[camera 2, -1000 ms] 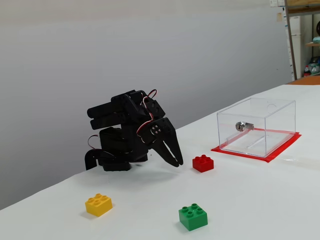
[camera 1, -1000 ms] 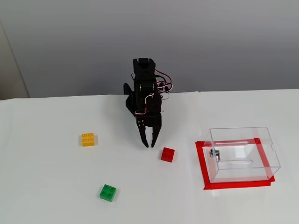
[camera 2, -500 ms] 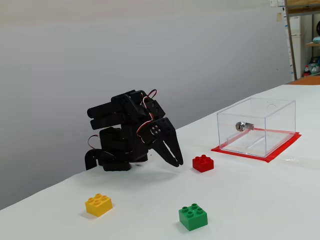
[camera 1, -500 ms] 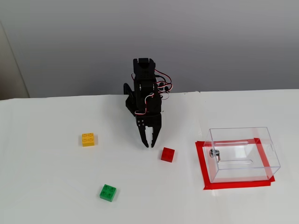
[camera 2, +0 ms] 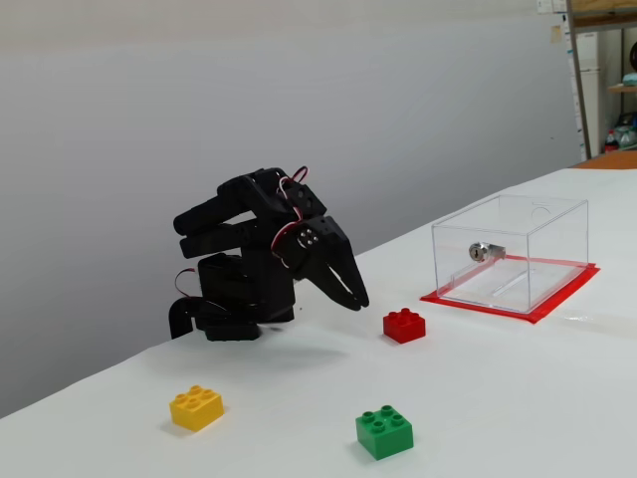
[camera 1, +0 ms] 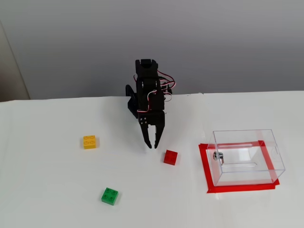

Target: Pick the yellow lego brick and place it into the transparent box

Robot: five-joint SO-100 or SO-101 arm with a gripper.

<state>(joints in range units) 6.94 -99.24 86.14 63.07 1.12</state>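
Observation:
The yellow lego brick [camera 1: 89, 141] lies studs up on the white table, left of the arm; it also shows in the other fixed view [camera 2: 196, 407]. The transparent box [camera 1: 269, 142] stands at the right on a red taped rectangle, with a small metal fitting on its left wall, and nothing shows inside it; it also shows in the other fixed view [camera 2: 557, 264]. My black gripper [camera 1: 152, 145] points down toward the table between brick and box, its jaws together and empty. It also shows in the other fixed view [camera 2: 359, 298].
A red brick [camera 1: 170, 157] lies just right of the gripper tips, between them and the box. A green brick [camera 1: 109, 195] lies nearer the front of the table. Red tape [camera 1: 205, 166] frames the box's foot. The arm's base stands at the table's back edge by the grey wall.

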